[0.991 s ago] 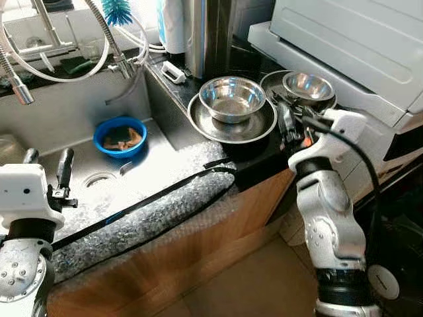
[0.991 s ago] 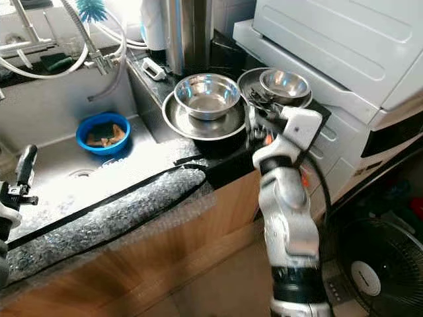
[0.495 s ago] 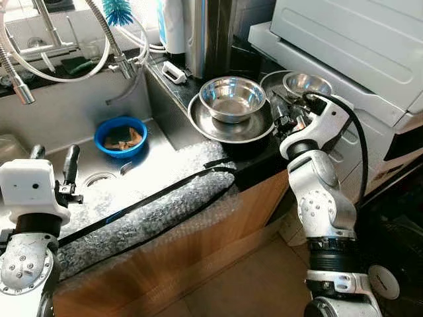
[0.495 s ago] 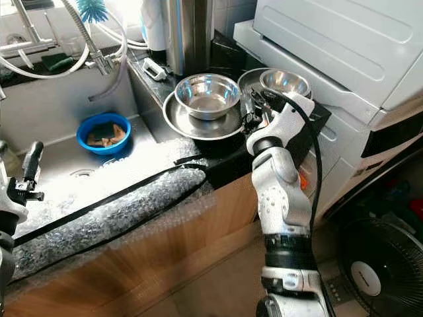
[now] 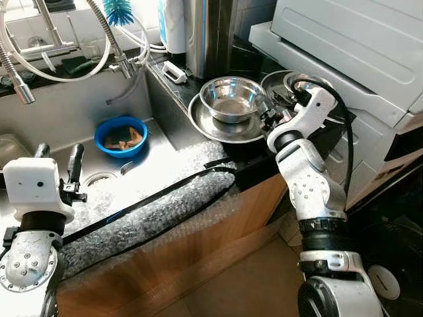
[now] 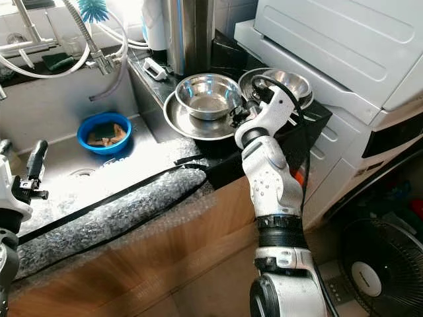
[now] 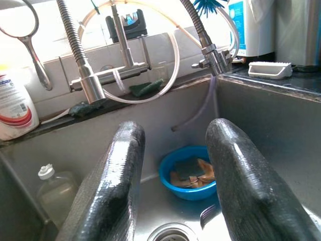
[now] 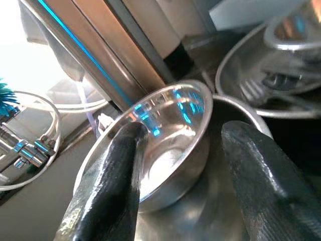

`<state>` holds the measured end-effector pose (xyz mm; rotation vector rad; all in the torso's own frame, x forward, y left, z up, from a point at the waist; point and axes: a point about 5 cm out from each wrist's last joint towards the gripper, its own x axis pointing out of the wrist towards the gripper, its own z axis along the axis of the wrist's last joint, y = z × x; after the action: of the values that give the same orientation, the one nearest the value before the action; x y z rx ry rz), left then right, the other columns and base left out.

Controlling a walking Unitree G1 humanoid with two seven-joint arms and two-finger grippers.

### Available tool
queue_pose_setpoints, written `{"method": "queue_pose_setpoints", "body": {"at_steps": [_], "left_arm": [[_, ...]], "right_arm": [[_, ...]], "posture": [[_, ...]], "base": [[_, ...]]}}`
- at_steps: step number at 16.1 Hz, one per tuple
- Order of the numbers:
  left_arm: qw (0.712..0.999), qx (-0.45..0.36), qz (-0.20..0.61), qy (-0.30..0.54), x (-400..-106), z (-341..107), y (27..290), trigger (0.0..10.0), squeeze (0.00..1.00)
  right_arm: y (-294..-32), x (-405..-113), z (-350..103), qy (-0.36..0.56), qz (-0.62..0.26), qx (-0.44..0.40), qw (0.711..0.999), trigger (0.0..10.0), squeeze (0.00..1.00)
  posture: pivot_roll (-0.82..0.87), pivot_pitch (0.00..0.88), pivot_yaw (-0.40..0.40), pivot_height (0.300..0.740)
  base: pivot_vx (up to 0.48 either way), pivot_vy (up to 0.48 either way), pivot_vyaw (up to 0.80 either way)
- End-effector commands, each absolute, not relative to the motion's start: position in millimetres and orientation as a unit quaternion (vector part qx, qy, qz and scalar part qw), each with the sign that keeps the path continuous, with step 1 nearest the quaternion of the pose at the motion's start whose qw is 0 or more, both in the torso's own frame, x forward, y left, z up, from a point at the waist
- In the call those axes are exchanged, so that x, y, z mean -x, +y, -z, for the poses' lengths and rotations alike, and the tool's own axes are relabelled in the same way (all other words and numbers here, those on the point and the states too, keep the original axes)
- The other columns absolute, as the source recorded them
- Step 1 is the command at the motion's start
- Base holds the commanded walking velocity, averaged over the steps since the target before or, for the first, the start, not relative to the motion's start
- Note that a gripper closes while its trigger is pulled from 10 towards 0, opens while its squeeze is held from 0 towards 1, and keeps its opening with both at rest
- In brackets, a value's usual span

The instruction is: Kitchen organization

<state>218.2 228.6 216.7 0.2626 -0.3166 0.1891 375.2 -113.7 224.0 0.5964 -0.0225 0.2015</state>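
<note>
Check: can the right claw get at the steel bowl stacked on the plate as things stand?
Probably yes. The right claw is open at the steel bowl, one finger over its rim in the wrist view, nothing between them.

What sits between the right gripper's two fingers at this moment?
In the right wrist view, the right gripper is open, and the steel bowl on the large plate lies between its fingers; contact is unclear.

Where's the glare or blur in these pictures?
Left eye view: strong glare on the sink floor. Right wrist view: blue reflections streak the steel bowl; the right tool is soft, out of focus. Left wrist view: the backlit window washes out above the faucet.
</note>
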Motion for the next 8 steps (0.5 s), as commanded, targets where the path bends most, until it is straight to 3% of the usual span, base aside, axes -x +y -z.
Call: {"method": "queue_pose_setpoints", "body": {"at_steps": [1, 8], "left_arm": [[0.973, -0.138, -0.091, -0.162, -219.9, -217.5, 227.9, 10.0, 0.0], [0.973, -0.138, -0.089, -0.163, -220.9, -218.3, 227.8, 10.0, 0.0]], "right_arm": [[-110.9, -378.5, -229.5, -0.006, -0.102, -0.295, 0.95, 10.0, 0.0], [-113.7, -388.7, -230.1, 0.013, -0.073, -0.288, 0.955, 10.0, 0.0]], "posture": [[0.08, 0.09, -0.021, 0.74], [0.08, 0.097, -0.021, 0.74]], "base": [[0.0, 0.0, 0.0], [0.0, 0.0, 0.0]]}}
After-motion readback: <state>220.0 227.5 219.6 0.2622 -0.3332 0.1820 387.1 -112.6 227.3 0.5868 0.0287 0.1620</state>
